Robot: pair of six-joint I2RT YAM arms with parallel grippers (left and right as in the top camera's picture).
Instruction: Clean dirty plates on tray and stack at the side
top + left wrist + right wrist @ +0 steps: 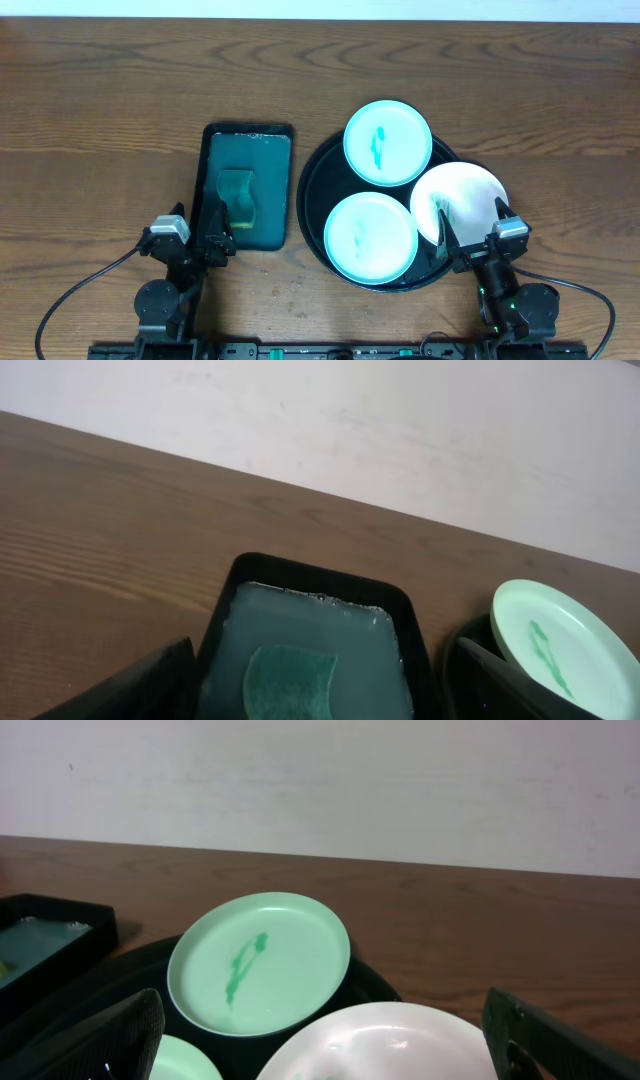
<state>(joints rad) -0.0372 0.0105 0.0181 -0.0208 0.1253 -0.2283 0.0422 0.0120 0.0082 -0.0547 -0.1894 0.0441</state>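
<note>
The large round glossy black tray (315,195) carries a small round pale-green plate (388,142), teal-smeared, at its back edge, a second plate (370,236) at its front and a third plate (458,202) overhanging its right rim. Left of it, on the brown wood-grain tabletop (100,100), a rectangular dark-green tray (250,150) holds a sponge (238,198). The right tool (471,225), fingers apart, straddles the third plate's front edge. The left tool (203,228), likewise spread, hovers over the green tray's front end. The wrist views show the pale wall (400,420) behind.
</note>
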